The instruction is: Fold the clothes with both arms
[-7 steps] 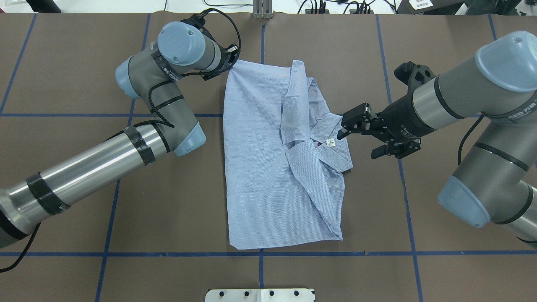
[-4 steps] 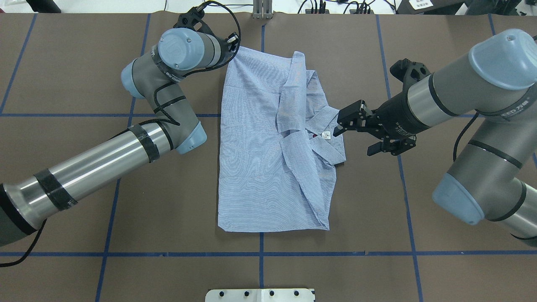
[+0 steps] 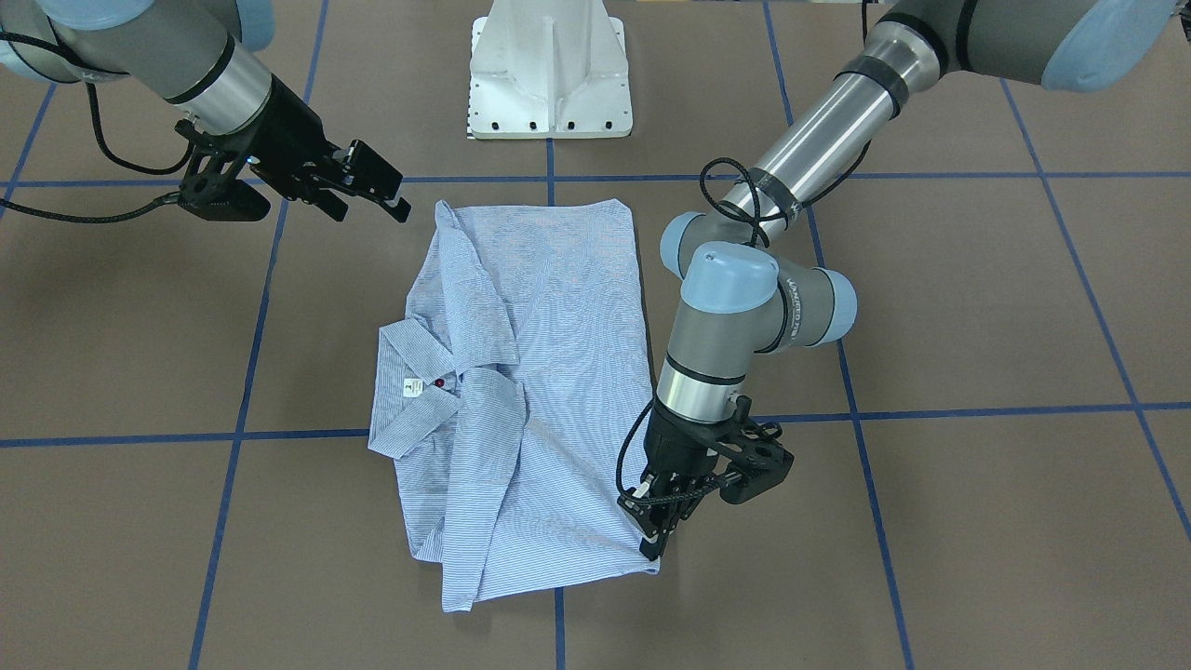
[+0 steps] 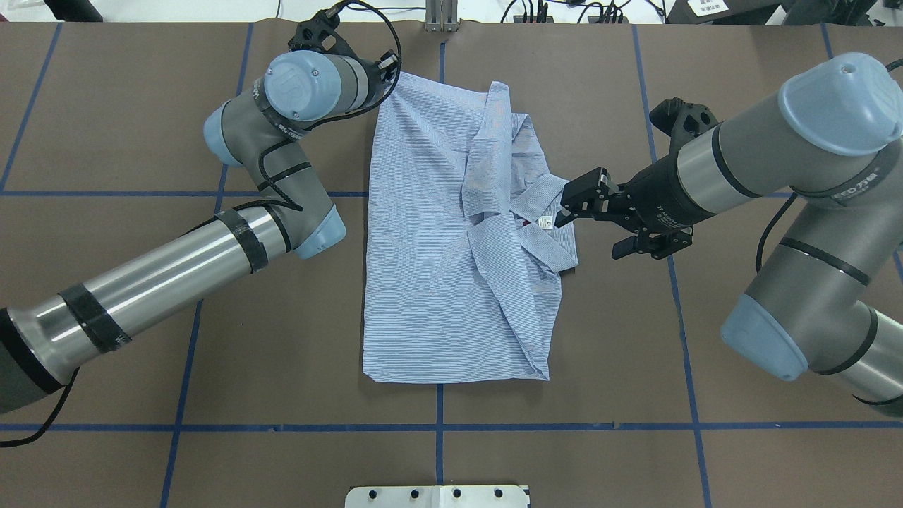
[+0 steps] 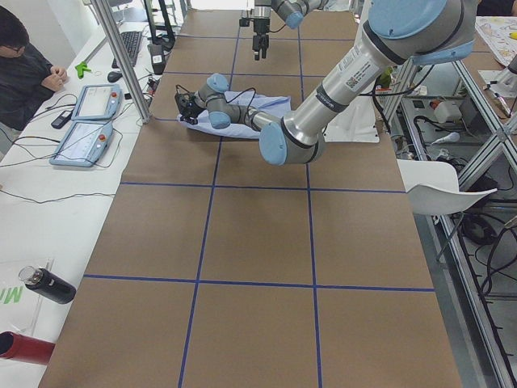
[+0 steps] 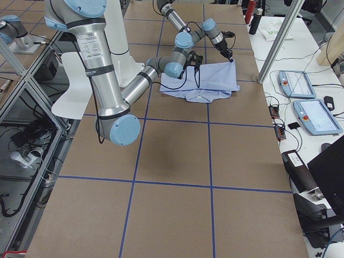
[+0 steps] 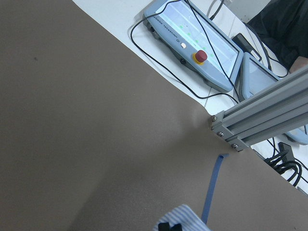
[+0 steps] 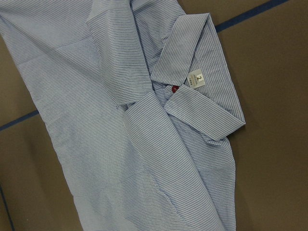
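Note:
The light blue striped shirt [image 4: 437,268] lies partly folded on the brown table, sleeves folded in, with the collar and white neck label [image 4: 544,222] on the robot's right side. It also shows in the front view [image 3: 558,372] and the right wrist view [image 8: 96,120]. My left gripper [image 3: 654,544] is shut on the shirt's far left corner, low at the table; in the overhead view the left gripper [image 4: 386,70] is mostly hidden by the wrist. The left wrist view shows a bit of striped cloth [image 7: 185,219]. My right gripper [image 4: 591,231] is open and empty, raised beside the collar.
The white pedestal [image 3: 549,74] stands at the robot's side of the table. Teach pendants [image 7: 192,43] and an aluminium post [image 7: 269,115] sit beyond the far table edge. Blue tape lines [image 4: 437,427] cross the table. A person [image 5: 24,65] sits at the far side.
The left gripper has pulled the shirt's corner away from the robot, and the whole shirt slid that way and a little left. The right gripper moved slightly left, still open.

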